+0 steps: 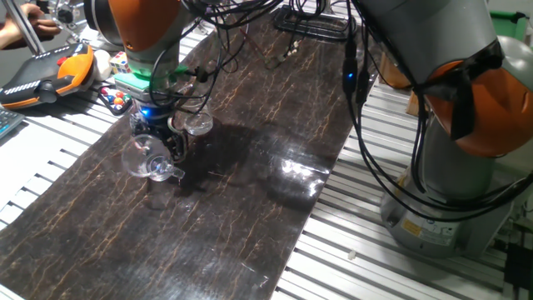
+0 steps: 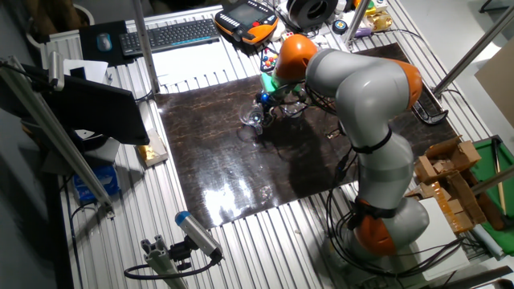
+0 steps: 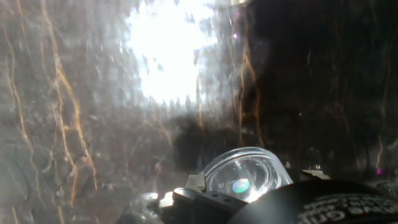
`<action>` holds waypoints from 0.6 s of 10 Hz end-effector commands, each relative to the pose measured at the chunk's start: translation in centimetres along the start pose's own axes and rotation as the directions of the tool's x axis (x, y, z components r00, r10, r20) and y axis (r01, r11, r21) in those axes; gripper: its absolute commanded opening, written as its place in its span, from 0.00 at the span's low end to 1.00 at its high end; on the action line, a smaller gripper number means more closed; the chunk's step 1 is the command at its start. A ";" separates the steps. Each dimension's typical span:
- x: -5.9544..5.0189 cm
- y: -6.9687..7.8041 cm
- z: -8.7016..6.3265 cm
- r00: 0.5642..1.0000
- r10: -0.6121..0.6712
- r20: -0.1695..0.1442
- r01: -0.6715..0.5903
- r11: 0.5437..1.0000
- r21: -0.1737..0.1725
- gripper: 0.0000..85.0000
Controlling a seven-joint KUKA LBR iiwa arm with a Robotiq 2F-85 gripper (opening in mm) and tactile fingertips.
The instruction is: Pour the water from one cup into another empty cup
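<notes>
The larger clear cup (image 1: 148, 158) with a looped handle (image 1: 175, 172) hangs tilted just above the dark mat, and my gripper (image 1: 171, 148) holds it around its body. The smaller clear cup (image 1: 198, 125) stands upright on the mat right behind the gripper, a short way from the tilted cup. In the other fixed view the held cup (image 2: 255, 121) is left of the smaller cup (image 2: 291, 110). A round glass cup (image 3: 245, 175) shows at the bottom of the hand view, against the gripper body. I cannot make out the water in any view.
The dark marbled mat (image 1: 250, 192) lies on a slotted aluminium table. An orange teach pendant (image 1: 50, 73) and small coloured items (image 1: 117, 98) sit at the far left. The robot base (image 1: 450, 167) and hanging cables (image 1: 358, 108) stand on the right.
</notes>
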State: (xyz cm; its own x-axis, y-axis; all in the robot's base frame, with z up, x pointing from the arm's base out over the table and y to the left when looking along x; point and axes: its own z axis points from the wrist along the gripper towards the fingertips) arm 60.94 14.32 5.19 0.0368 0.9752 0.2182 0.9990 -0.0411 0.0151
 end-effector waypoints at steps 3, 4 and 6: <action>-1.4 0.6 -0.6 1.000 -0.009 0.026 0.009 1.000 0.003 0.89; -1.8 0.7 -0.8 0.999 -0.016 0.044 0.016 1.000 0.003 0.89; -2.6 1.0 -1.4 0.997 -0.033 0.075 0.033 0.999 0.002 0.89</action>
State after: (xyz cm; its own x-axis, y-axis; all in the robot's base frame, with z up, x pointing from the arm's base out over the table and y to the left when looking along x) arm 61.86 11.35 6.11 0.0035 0.9900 0.1407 0.9998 -0.0064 0.0204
